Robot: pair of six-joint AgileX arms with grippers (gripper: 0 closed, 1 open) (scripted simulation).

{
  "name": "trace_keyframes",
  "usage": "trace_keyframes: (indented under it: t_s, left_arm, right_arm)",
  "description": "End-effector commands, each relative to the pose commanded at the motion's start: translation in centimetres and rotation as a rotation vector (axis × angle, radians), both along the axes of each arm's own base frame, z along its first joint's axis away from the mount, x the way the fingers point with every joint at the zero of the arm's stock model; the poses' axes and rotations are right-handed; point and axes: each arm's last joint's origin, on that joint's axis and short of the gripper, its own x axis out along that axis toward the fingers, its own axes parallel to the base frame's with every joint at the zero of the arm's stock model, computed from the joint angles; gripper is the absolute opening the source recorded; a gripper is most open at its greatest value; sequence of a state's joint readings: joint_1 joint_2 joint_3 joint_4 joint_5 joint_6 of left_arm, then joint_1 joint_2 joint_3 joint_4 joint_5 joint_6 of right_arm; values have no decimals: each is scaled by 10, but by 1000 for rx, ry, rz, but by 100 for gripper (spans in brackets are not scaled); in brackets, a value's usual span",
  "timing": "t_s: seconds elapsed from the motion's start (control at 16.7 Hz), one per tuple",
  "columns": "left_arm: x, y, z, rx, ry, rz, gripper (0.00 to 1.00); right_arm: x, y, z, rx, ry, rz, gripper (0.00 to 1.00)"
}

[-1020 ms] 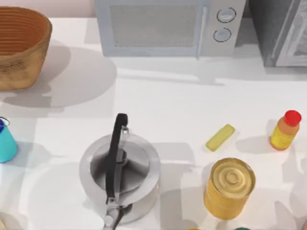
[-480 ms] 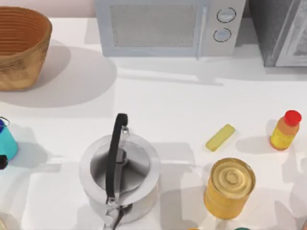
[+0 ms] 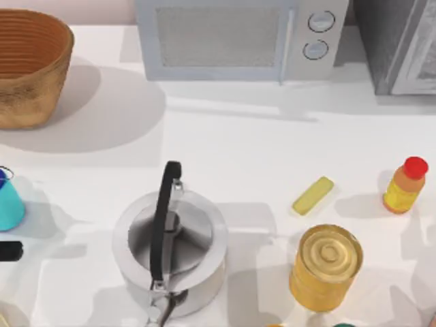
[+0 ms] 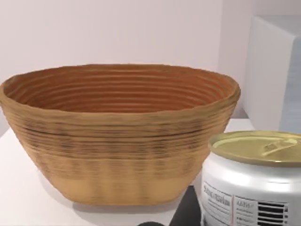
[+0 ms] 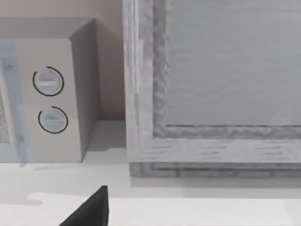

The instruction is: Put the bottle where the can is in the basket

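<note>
While the left pincer (image 3: 8, 251) pokes in as a dark tip at the table's (image 3: 245, 150) left edge, its state can't be told, open or closed. Just beyond it sits a teal cup (image 3: 9, 203). Farther beyond stands the wicker basket (image 3: 30, 68), wide-rimmed, and what shows of its inside looks empty.

From the left wrist cam, the can (image 4: 254, 183) is very near that pincer, on the near side of the basket and not in it. It is white w/ a dull gold pull-tab top. Whether the pincer grips it can't be told.

The bottle (image 3: 405, 185) stands upright well apart from the left pincer, across the table at the far right. It has a yellow-orange body and a red cap. Btw. it and the left pincer are a steel kettle (image 3: 169, 251), a big golden tin (image 3: 325, 266) and a small yellow bar (image 3: 313, 195).

The right pincer (image 5: 89, 209) shows as a dark wedge facing the microwave (image 5: 56, 94) and a grey cabinet (image 5: 211, 84); state can't be told, and the arm looks parked.

Handling, as a guess: the bottle is prob. light, stiff plastic, smooth and round, so slippery and easy to tip. Best hold is across the mid body below the cap, squeezing moderately and lifting straight up.
</note>
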State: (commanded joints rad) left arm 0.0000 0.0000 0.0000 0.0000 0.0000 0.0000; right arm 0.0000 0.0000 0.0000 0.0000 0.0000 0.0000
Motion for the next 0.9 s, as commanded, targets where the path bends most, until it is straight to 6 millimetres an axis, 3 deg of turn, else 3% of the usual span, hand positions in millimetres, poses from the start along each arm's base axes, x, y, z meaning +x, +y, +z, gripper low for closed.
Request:
trace_keyframes:
  t_s: [0.36,0.66,0.9]
  left_arm:
    - [1,-1,6,11,10,-31,0]
    - [13,-11,41,43,22,-217,0]
    - [34,-22,71,56,28,-394,0]
  right_arm:
    - [0,0,0,0,0,0,100]
    - [0,0,0,0,0,0,100]
    - [0,0,0,0,0,0,100]
